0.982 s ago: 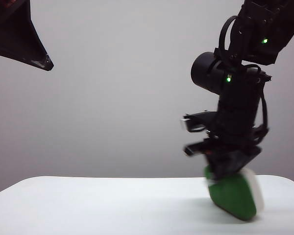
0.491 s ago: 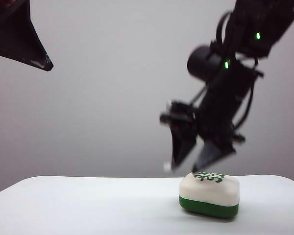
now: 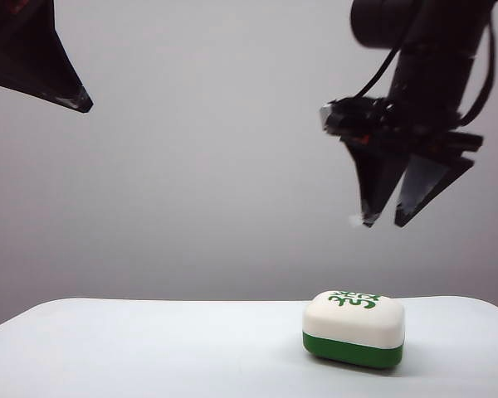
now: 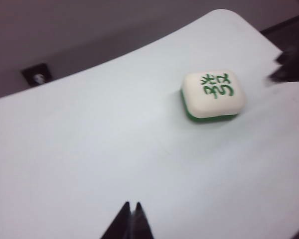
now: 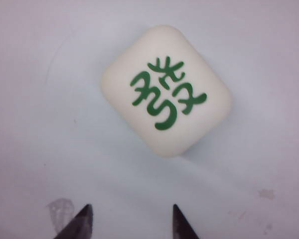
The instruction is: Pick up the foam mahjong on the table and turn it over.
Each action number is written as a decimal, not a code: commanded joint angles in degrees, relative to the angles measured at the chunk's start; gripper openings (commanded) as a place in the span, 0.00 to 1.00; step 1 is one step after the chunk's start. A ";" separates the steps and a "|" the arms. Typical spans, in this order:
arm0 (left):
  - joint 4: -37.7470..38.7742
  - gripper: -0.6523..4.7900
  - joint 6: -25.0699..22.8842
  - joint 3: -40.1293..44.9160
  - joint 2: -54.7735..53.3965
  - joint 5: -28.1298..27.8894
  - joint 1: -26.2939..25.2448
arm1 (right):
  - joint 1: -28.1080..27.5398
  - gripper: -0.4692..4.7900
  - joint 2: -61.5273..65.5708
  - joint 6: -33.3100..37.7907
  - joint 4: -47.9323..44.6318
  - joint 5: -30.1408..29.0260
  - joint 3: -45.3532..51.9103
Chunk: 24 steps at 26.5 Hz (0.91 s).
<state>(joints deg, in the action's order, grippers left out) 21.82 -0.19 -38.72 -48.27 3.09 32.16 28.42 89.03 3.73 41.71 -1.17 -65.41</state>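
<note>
- Left gripper (image 4: 131, 205) is parked high at the left of the exterior view, well apart from the block; in its wrist view the fingertips are seen pressed together with nothing between them. No part in the flip is apparent, so it is judged to be held clear of the work area.
- Table (image 3: 149, 348) is seen as a plain white top, bare on its left and middle.
- Foam mahjong (image 3: 353, 328) is lying flat on the table toward the right, cream face with green characters up, green half underneath. Judged as the turned-over pose, so the task looks complete or close to it.
- Right gripper (image 3: 383, 222) is hanging above the block, slightly to its right, pointing down, jaws parted and empty. No contact with the block is seen; the gap suggests a release pose, clear enough to leave the block undisturbed.
</note>
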 commanded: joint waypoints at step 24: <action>-7.87 0.11 0.66 6.58 16.39 10.05 -26.71 | -12.02 0.08 -50.36 8.09 -24.52 -4.52 31.47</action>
<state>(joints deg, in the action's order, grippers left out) 15.16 0.75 -32.12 -33.58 15.79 5.06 16.43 39.75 11.35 19.66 -6.00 -34.26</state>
